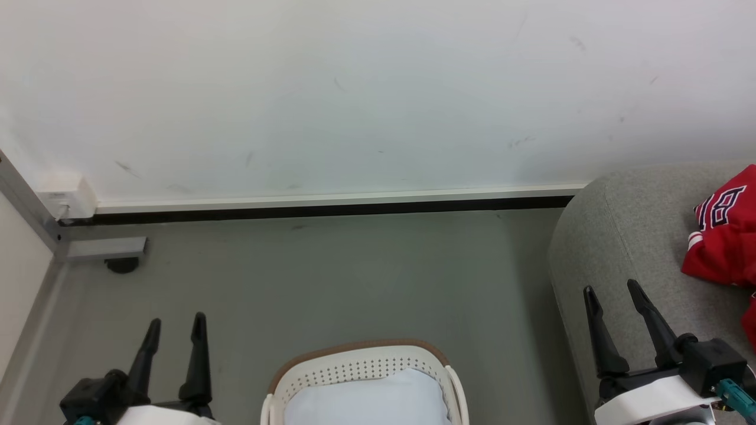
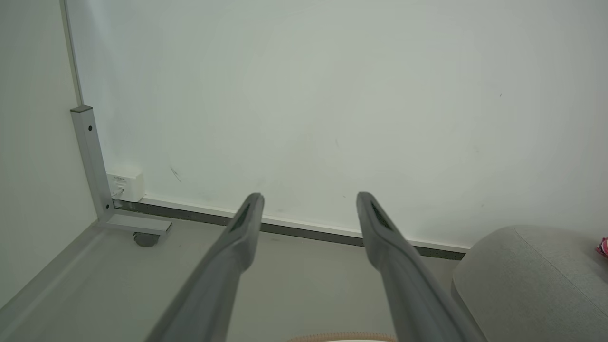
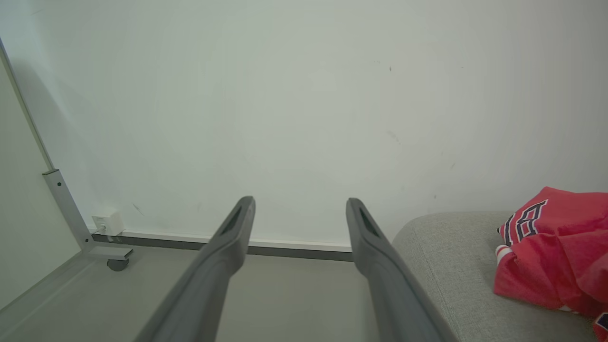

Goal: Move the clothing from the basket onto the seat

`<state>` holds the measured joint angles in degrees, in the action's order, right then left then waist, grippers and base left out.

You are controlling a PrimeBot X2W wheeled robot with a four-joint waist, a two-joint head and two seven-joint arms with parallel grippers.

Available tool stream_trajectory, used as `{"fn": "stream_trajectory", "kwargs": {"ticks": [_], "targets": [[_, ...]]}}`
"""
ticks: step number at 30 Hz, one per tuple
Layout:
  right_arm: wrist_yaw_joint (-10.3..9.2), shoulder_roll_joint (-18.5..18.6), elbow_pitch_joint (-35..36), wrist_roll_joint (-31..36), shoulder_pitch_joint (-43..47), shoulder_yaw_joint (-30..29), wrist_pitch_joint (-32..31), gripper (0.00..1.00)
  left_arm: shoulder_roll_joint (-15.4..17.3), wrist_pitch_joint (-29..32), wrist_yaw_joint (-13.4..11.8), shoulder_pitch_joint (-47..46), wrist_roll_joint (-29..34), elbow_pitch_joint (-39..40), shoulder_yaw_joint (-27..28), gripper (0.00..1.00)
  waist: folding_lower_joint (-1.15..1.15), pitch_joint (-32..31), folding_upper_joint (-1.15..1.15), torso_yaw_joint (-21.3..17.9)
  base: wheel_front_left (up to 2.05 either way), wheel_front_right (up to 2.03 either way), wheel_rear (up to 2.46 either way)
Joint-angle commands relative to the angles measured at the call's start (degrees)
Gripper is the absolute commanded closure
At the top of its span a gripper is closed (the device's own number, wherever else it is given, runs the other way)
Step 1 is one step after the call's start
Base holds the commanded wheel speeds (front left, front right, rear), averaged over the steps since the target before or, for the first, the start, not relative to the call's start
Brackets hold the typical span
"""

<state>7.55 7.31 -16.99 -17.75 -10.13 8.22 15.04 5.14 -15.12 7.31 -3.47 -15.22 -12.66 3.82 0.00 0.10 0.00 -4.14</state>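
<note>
1. the clothing point(image 1: 722, 236): a bright red jersey lay bunched on the seat point(image 1: 620, 236) at the far right edge of the head view. a black-and-white numeral and white stripe trim showed, and more red cloth was cut off by the frame edge just below it. the right wrist view showed the same heap point(image 3: 555, 256) lying on the grey cushion point(image 3: 451, 266).
2. the seat was light grey and rounded, and it stood on the floor point(image 1: 331, 277) with one end near the wall point(image 1: 354, 88).
3. the basket point(image 1: 354, 369) was cream with perforations and a brown rim band. it sat on the floor at bottom centre, between the two arms and apart from the seat. a pale, smooth mass point(image 1: 366, 398) filled it; could not tell what it was.
4. the left fingers point(image 1: 198, 360) were spread wide and held nothing. they stood above the floor left of the basket, apart from it. the left wrist view showed them point(image 2: 240, 237) parted, with bare wall between them.
5. the right fingers point(image 1: 652, 321) were spread wide and held nothing. they sat over the seat's near corner, near the jersey but not touching it. the right wrist view showed them point(image 3: 370, 247) parted.
6. a grey metal frame point(image 1: 103, 248) on a castor and a white box point(image 1: 65, 198) sat in the far left corner.
</note>
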Motion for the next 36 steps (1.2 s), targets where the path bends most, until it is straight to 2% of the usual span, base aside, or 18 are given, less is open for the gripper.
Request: {"fn": "stream_trajectory", "kwargs": {"ticks": [1, 2, 3, 6, 36], "targets": [[-0.13, 0.0, 0.1, -0.2, 0.7, 0.0, 0.2, 0.00, 0.2, 0.0, 0.2, -0.4, 0.4, -0.3, 0.3, 0.00, 0.00, 0.1, 0.00, 0.0, 0.00, 0.00, 0.00], [-0.13, -0.1, 0.1, -0.2, 0.7, 0.0, 0.2, 0.00, 0.2, 0.0, 0.2, -0.5, 0.3, -0.4, 0.1, 0.00, 0.00, 0.1, 0.00, 0.0, 0.00, 0.00, 0.00], [0.00, -0.1, 0.0, 0.0, 0.1, 0.1, 0.0, 1.00, 0.0, 0.0, 0.1, -0.1, 0.0, -0.3, -0.2, 1.00, 0.00, 0.1, 0.00, 0.0, 0.00, 0.00, 0.00], [0.00, -0.4, -0.9, -0.7, 0.9, 0.2, -0.3, 1.00, -0.5, 0.3, 0.1, 0.4, -0.7, -1.5, -0.1, 1.00, 0.00, 0.1, 0.00, 0.0, 0.00, 0.00, 0.00], [-0.03, -1.8, 0.6, -28.0, 1.9, -5.2, -8.0, 1.00, -1.1, 8.1, 0.1, -0.9, -28.8, -1.3, 0.9, 1.00, 0.00, 0.1, 0.00, 1.0, 0.00, 0.00, 0.00]]}}
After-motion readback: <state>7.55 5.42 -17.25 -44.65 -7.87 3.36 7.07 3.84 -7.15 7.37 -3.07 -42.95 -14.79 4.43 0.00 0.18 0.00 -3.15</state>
